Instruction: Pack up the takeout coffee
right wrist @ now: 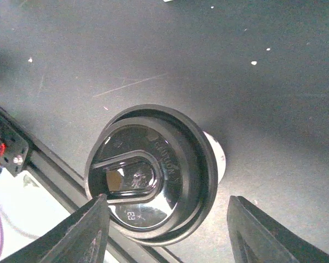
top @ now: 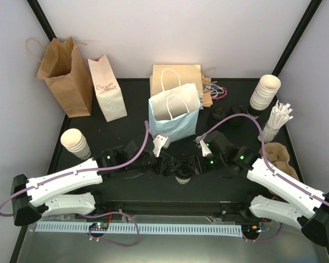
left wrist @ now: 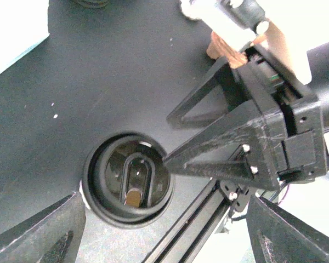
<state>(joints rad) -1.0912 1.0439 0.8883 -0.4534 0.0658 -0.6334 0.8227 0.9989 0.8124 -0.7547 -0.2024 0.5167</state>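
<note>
Closest to us in the right wrist view are the fingers (right wrist: 82,235) of the right claw (right wrist: 170,222), spread wide on either side of the takeout coffee (right wrist: 153,175) and gripping nothing. We see the left claw (left wrist: 164,222) even wider apart and empty, with the cup toward 10 o'clock of its gap and the other claw crowding in at 2 o'clock. Overhead, the coffee stands upright on the black surface (top: 134,109) near its front edge, at 6 o'clock from the pale blue bag (top: 174,123).

We judge the main danger to be the two claws meeting, since both converge on one small cup; a knock could tip it toward the edge. Its black lid (right wrist: 170,164) looks slightly askew, with white rim showing at 3 o'clock, so a hard squeeze on the paper wall might pop it off. The bag's white handles (top: 177,98) arch over its mouth and could snag the cup on the way in.

On the lid we read raised numerals, seemingly "22"; the curved lettering above them is too blurred. Further out, at 10 o'clock, a white paper bag (top: 107,90) carries reddish handwriting that appears to begin "Cream".
</note>
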